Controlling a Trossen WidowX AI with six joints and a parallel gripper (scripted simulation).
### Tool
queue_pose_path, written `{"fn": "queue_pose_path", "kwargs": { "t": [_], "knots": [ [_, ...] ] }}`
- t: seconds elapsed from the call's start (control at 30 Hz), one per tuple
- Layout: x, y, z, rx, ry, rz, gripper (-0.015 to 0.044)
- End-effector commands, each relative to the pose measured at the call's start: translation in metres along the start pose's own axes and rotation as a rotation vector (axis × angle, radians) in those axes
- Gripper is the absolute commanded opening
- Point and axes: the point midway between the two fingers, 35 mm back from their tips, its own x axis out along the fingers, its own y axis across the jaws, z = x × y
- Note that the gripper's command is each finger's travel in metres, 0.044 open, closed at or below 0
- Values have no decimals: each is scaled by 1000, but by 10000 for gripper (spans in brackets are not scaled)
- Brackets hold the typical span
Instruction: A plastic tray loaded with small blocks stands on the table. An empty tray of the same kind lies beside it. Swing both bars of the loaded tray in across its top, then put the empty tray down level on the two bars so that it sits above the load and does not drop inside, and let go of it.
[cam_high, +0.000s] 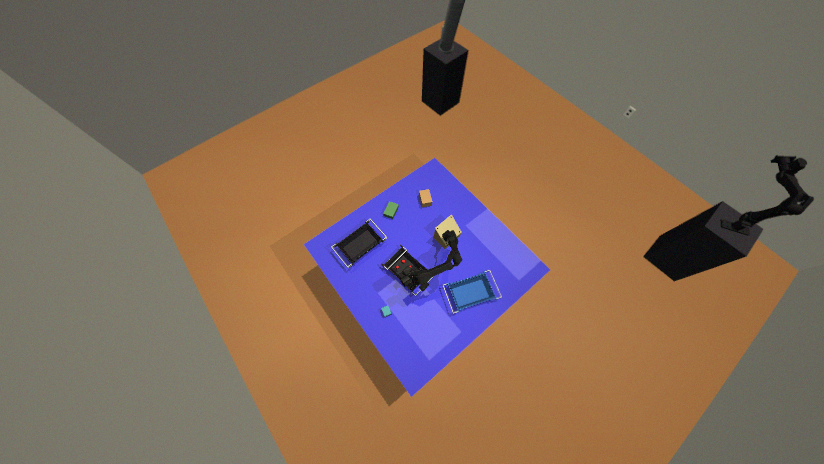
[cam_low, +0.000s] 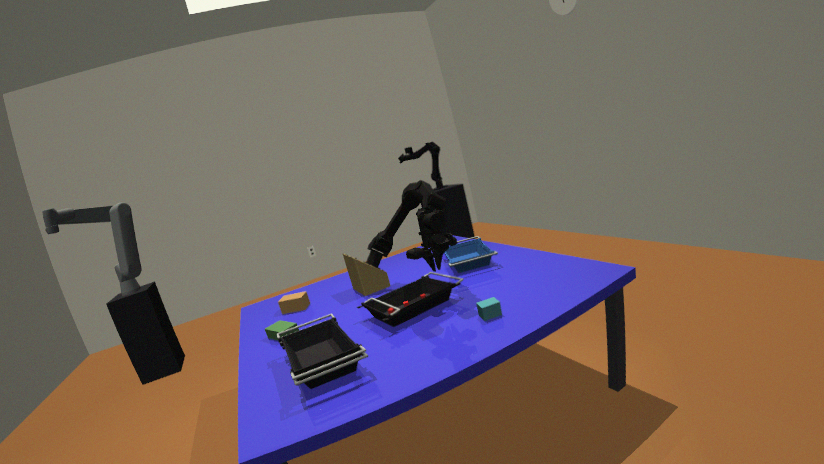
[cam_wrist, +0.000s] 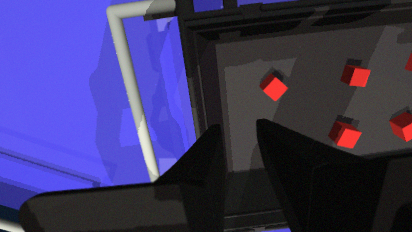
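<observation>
The loaded black tray (cam_high: 395, 275) (cam_low: 419, 312) (cam_wrist: 212, 90) stands mid-table with small red blocks (cam_wrist: 274, 87) in it. Its bar (cam_high: 396, 258) (cam_low: 381, 306) at the end nearer the empty black tray lies in across the top. Its other bar (cam_low: 446, 277) (cam_wrist: 131, 85) stands out beyond the opposite end. My gripper (cam_high: 408, 282) (cam_low: 436, 267) (cam_wrist: 238, 130) is above that opposite end, its fingers a little apart with nothing between them. The outward bar is to the left of the fingers in the wrist view. The empty black tray (cam_high: 359, 242) (cam_low: 337, 373) stands at one side, its bars outward.
A blue tray (cam_high: 471, 291) (cam_low: 469, 264) with outward bars stands on the other side. A teal block (cam_high: 385, 311) (cam_low: 488, 308), a green block (cam_high: 390, 209) (cam_low: 280, 330), an orange block (cam_high: 425, 197) (cam_low: 294, 302) and a tan wedge (cam_high: 448, 225) (cam_low: 367, 278) are on the table.
</observation>
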Motion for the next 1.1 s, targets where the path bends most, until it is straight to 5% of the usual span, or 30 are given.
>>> {"fn": "queue_pose_path", "kwargs": {
  "t": [0.0,0.3,0.73,1.07],
  "knots": [
    [11,50,-9,7,3,33,80],
    [17,59,-10,9,1,40,80],
    [71,62,-11,9,1,43,80],
    [71,61,-11,9,1,42,80]
  ]
}}
